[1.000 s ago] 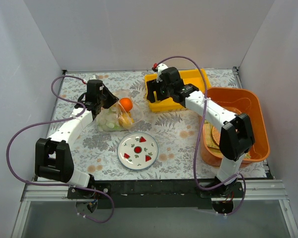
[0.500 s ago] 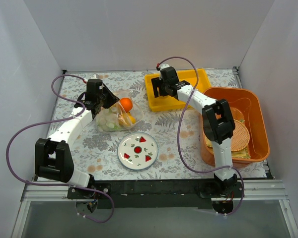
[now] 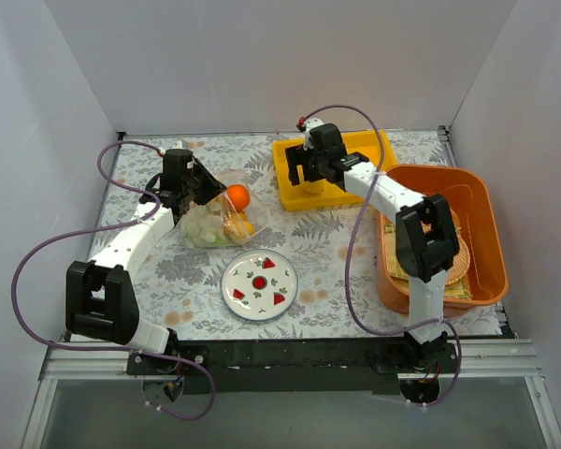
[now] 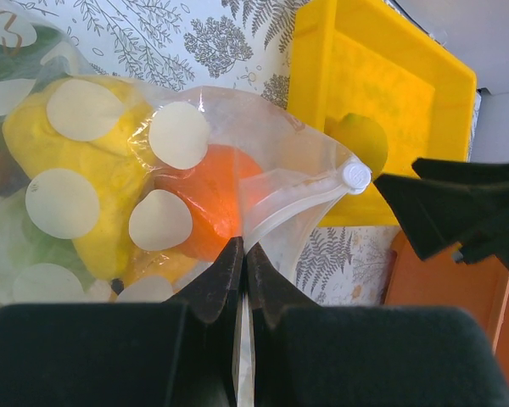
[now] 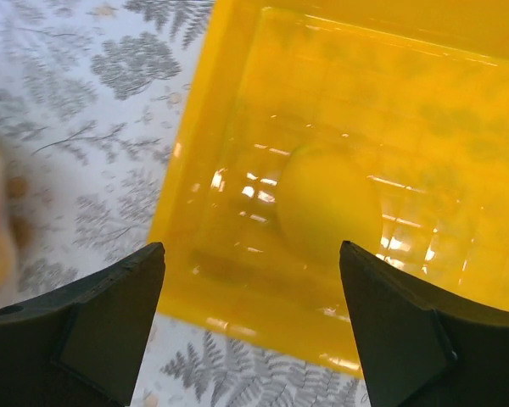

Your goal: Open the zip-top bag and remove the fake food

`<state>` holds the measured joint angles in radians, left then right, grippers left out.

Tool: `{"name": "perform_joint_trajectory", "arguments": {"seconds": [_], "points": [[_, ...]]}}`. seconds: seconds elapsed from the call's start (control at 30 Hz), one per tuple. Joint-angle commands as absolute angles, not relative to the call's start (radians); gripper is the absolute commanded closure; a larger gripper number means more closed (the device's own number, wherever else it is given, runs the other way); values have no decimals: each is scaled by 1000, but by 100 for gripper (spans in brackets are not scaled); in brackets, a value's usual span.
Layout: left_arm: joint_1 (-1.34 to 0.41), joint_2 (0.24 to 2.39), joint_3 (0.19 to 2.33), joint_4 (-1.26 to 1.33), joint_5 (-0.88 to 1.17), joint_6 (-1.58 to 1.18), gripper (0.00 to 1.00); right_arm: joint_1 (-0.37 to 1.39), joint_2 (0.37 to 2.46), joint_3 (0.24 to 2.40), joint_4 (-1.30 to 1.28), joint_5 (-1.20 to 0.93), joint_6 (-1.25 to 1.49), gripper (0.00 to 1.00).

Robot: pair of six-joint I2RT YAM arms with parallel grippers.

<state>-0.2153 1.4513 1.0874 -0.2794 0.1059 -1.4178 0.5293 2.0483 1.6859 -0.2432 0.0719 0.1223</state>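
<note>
You see the zip-top bag (image 4: pixel 267 127) as clear, crinkly, glossy film. The yellow tray (image 5: pixel 205 212) is shiny moulded plastic, and the fake food (image 4: pixel 208 199) looks smooth.

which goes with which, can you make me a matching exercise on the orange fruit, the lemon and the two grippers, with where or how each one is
Things
1. orange fruit
2. lemon
3. left gripper
4. right gripper

Place or state
A. open above the yellow tray
B. inside the zip-top bag
C. shut on the zip-top bag's edge
D. lying loose in the yellow tray

Pairs: 1-B, 2-D, 3-C, 4-A
</note>
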Motion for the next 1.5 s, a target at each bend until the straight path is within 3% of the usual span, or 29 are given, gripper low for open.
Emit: {"name": "perform_joint_trajectory", "arguments": {"seconds": [0.0,0.2,0.5,1.03,1.47], "points": [[-219,1411,1117,-275,120,-1413,100,592,1797,1506,-126,-81,126,14],[-221,1390,1109,-275,126,-1416,100,750,1680,1396,-54,-176,136,24],[-227,1355,1075,-267,121,-1445,100,833,1851,1486,-81,-179,218,35],[-232,1350,1057,-264,120,-1451,100,784,1695,1267,136,-164,366,40],[-245,1368,1071,-255,127,-1460,100,828,1913,1476,-29,-213,350,42]]}}
